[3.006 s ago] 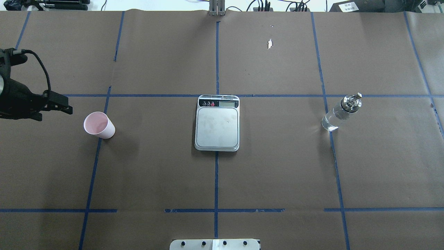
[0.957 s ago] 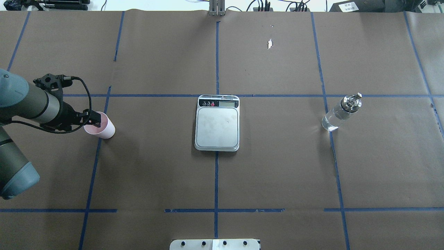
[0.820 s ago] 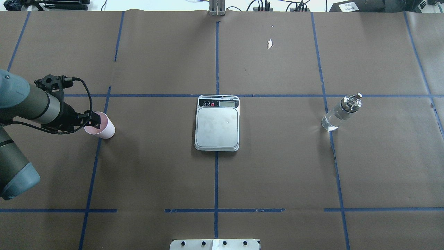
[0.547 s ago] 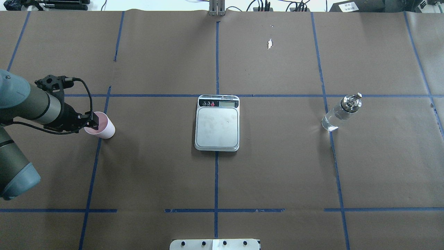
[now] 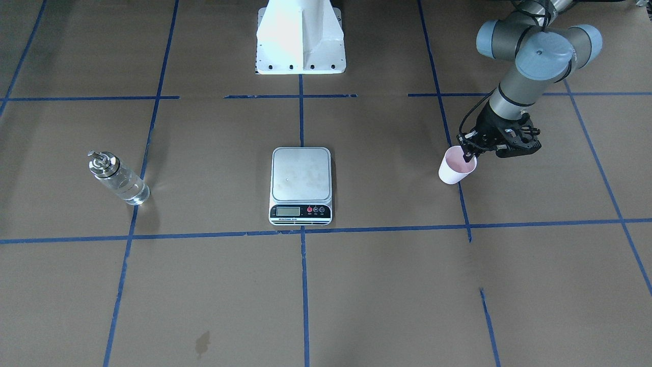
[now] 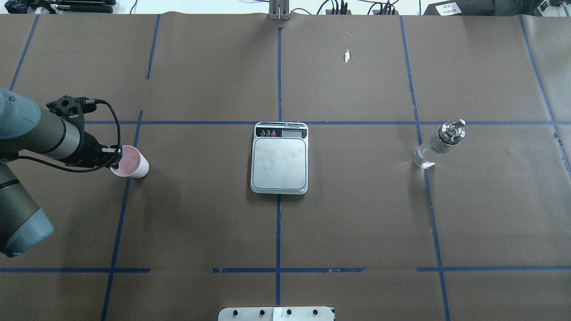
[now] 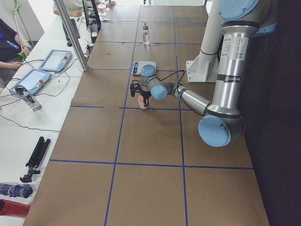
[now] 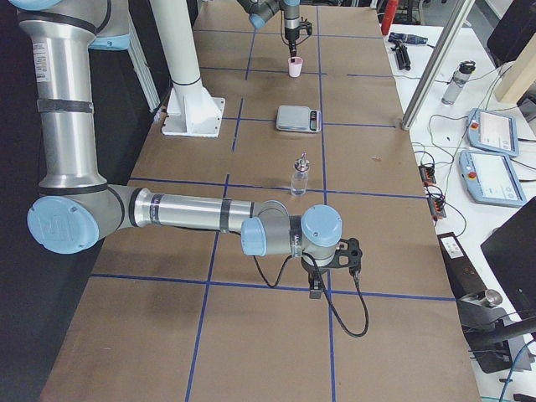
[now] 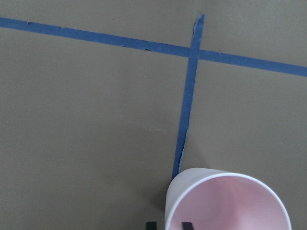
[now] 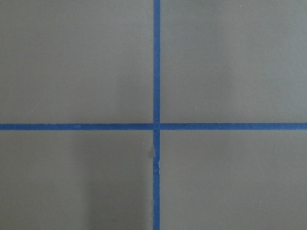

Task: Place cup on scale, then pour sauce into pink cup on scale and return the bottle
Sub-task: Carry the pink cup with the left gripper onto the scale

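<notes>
The scale [image 6: 279,158] sits centre frame, the bottle [image 6: 439,145] at right, the cup [image 6: 130,162] upright at left, its rim wall between the left gripper's closing fingers, one finger inside. A straight, level lift should keep it from tipping. The right gripper [image 8: 314,289] doesn't show how its jaws stand.

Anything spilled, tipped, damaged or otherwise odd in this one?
Nothing spilled or tipped: the cup, bottle and scale stand normally. Only the brown paper cover is blemished, with a small mark beyond the scale.
</notes>
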You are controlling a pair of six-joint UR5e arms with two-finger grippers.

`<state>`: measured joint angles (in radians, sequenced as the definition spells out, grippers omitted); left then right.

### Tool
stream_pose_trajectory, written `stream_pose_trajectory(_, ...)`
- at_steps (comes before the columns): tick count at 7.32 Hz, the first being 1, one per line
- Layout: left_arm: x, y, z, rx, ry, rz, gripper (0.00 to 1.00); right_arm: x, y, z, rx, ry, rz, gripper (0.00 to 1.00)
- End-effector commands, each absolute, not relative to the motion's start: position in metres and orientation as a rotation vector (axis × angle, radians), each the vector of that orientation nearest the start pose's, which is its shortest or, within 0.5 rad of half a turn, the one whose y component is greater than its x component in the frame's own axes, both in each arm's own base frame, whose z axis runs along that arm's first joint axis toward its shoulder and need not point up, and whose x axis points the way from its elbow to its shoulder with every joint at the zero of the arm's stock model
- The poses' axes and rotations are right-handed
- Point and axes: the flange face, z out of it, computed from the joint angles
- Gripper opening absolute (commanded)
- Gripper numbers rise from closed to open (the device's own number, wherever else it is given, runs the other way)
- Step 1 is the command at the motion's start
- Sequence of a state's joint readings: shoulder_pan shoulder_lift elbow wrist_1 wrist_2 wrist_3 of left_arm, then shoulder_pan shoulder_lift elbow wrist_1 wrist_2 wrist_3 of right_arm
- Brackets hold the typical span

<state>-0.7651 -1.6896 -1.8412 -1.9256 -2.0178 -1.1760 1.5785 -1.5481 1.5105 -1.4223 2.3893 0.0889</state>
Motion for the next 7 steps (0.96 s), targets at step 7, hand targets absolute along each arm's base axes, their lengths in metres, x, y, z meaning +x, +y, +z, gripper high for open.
stream_pose_trajectory(7,0.358,-0.46,0.167,-0.081,0.887,-0.21,0.0,0.064,-0.511,0.63,0.121,-0.845,0.022,1.0)
